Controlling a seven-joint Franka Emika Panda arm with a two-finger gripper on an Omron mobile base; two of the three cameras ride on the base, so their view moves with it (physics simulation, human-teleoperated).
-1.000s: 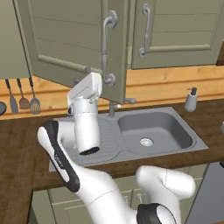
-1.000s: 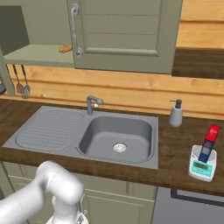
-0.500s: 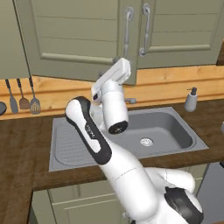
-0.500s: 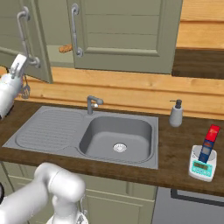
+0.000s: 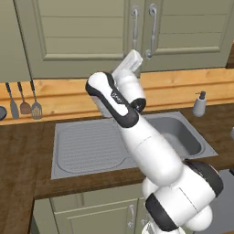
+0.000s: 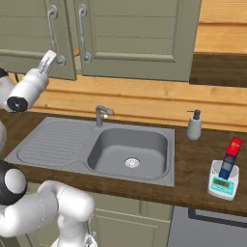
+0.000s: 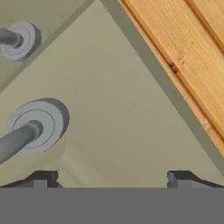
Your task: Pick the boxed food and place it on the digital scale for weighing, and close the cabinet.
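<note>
Directly ahead of my wide-spread, empty pincer (image 7: 112, 177) lies the grey-green panelled wall cabinet (image 7: 113, 118) door, its upright silver bar handle (image 6: 51, 36) just beside.

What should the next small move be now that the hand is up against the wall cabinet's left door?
Probably a short further push on the left door of the cabinet. The boxed food already stands on the digital scale. In the right base view that door's edge looks slightly proud of its neighbour. The gripper is open, holding nothing, tips close against the panel.
</note>
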